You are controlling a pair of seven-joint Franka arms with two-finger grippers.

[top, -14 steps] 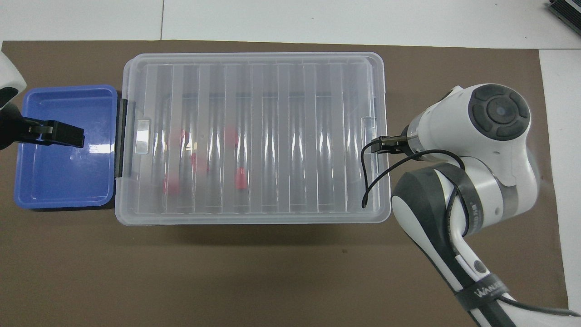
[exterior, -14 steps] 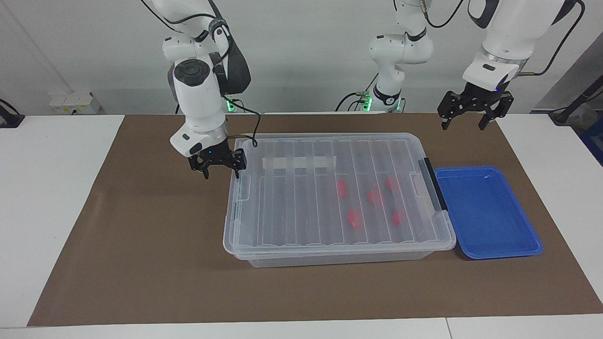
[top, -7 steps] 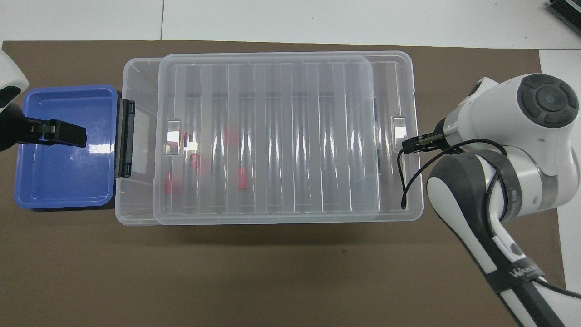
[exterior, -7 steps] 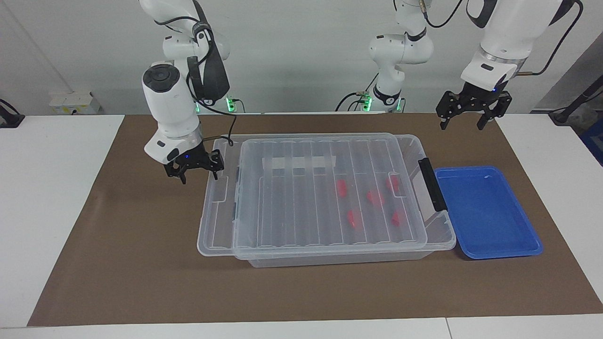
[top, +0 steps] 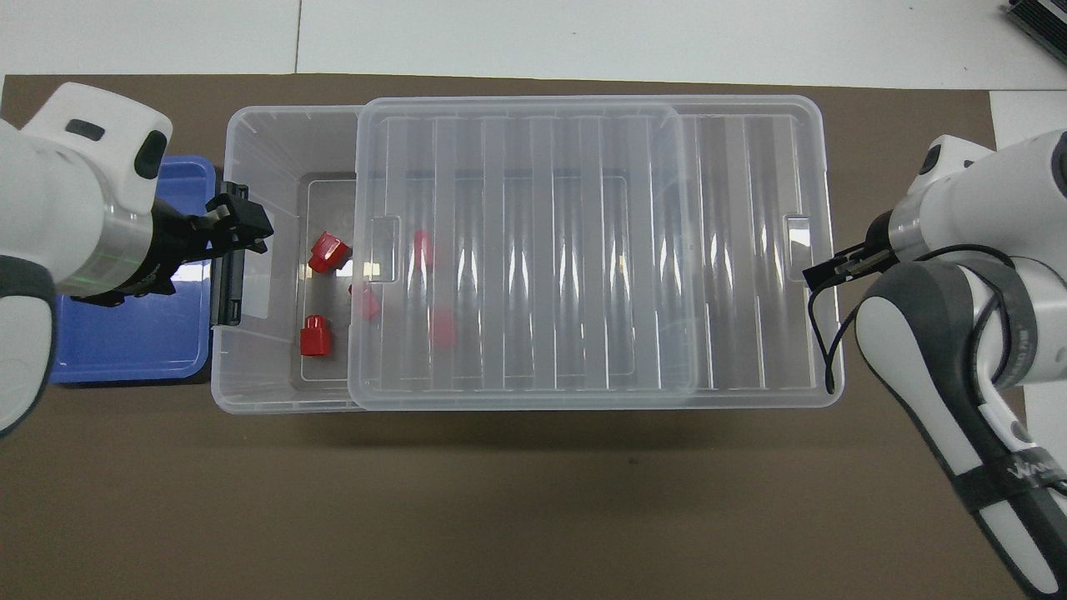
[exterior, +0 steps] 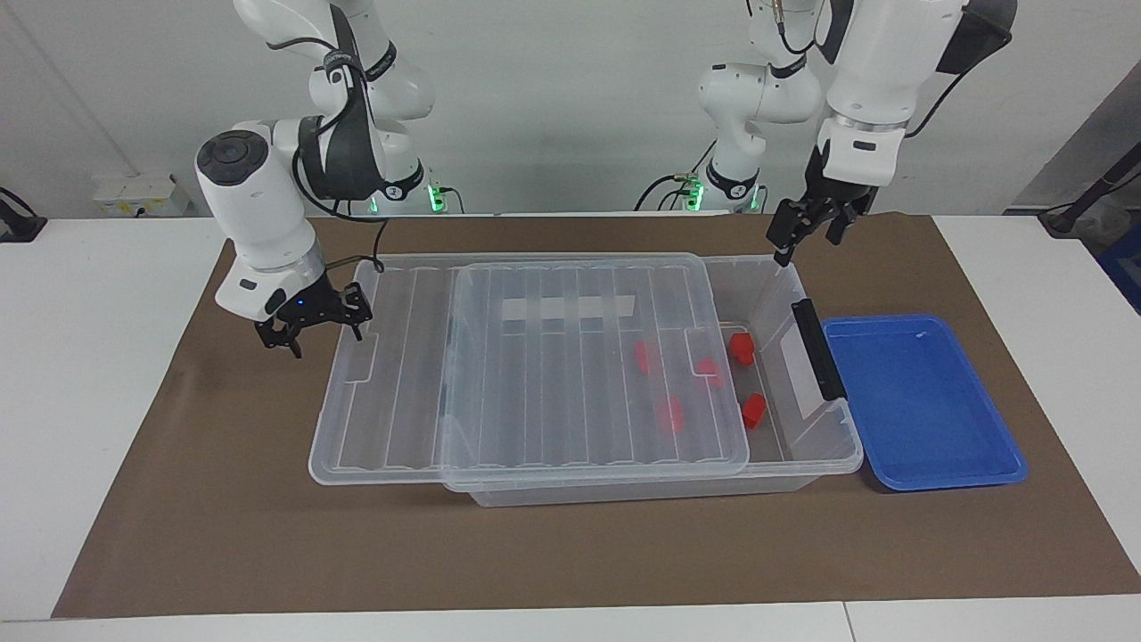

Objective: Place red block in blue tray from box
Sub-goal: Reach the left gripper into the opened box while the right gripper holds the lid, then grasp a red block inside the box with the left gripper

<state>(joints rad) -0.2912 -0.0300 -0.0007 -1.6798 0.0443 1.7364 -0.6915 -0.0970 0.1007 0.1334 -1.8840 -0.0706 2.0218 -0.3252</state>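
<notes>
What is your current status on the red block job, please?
Right gripper at lid edge. Left gripper over box. Red blocks inside, three under lid. Blue tray empty.

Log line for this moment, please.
lid: part-slid off box | right gripper: at lid end | left gripper: over box | two red blocks uncovered | tray: empty

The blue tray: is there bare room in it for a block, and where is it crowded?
The blue tray is bare rim to rim. Crowded: the box's open end, red blocks close together, left gripper above.
</notes>
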